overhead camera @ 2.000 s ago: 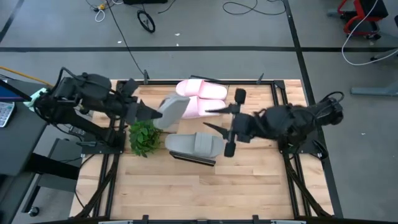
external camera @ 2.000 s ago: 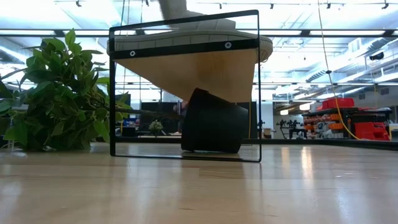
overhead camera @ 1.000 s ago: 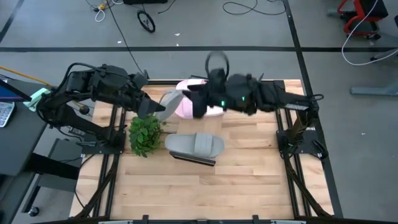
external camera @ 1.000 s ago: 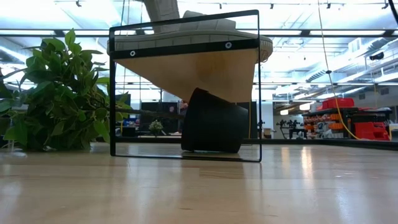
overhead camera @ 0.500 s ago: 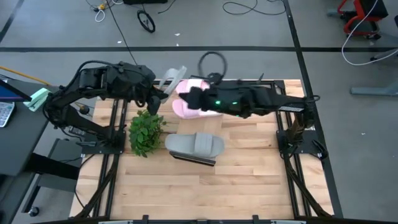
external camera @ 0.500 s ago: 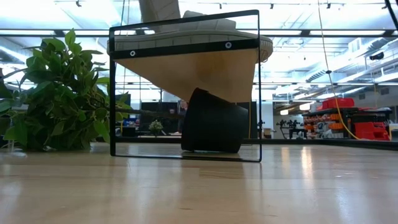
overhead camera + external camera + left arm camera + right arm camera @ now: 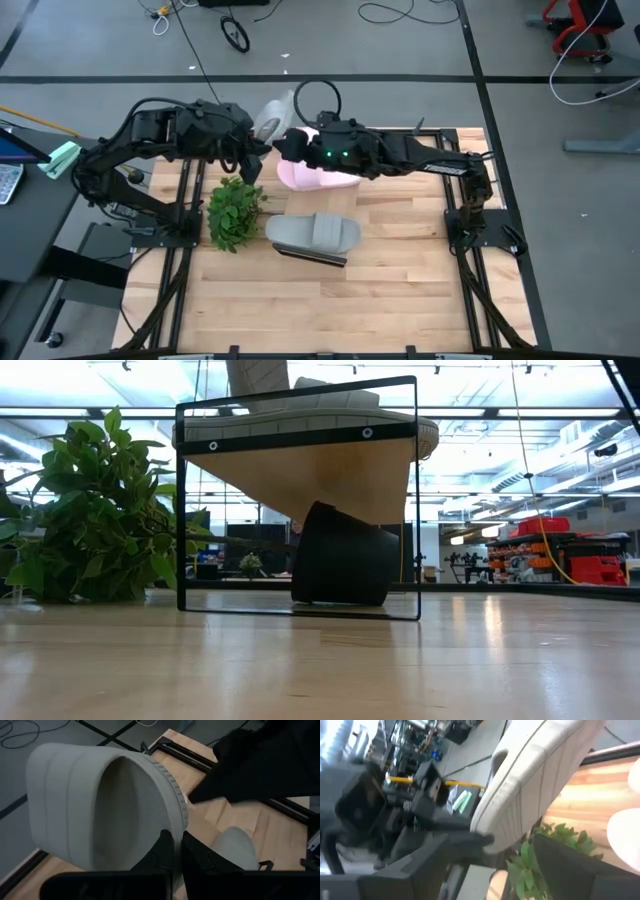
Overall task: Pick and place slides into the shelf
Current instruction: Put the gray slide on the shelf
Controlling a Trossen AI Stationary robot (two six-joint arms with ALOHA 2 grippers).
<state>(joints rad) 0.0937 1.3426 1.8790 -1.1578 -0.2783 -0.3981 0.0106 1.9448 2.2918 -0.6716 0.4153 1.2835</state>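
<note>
My left gripper (image 7: pixel 257 150) (image 7: pixel 177 851), shut on a grey slide (image 7: pixel 272 114) (image 7: pixel 107 805), holds it in the air by the table's far edge. My right gripper (image 7: pixel 284 146) (image 7: pixel 502 867) is open just right of it, a finger on either side of the slide's ribbed sole (image 7: pixel 535 780), apart from it. Two pale pink slides (image 7: pixel 322 175) lie under the right arm. A second grey slide (image 7: pixel 312 232) (image 7: pixel 300 410) rests sole-down on top of the shelf (image 7: pixel 312 255) (image 7: pixel 300 480). The held slide's lower part (image 7: pixel 255 372) shows at the low view's top. My left gripper pinches the grey slide between its two fingers by the sole's rim at one end (image 7: pixel 176 827). The fingers come from the table's left side. The slide is lifted clear and stands tilted up and away past the fingertips, its footbed facing the wrist camera.
A leafy green plant (image 7: pixel 235 212) (image 7: pixel 90 510) stands on the table left of the shelf, below the left gripper. A dark rounded object (image 7: pixel 342 555) sits under the shelf top. Bare wood (image 7: pixel 320 310) stretches toward the near edge.
My left gripper has carried the grey slide toward the far edge, tipping it from lying low to standing up. My right arm has swung across the pink slides toward the table's left, nearing the held slide.
</note>
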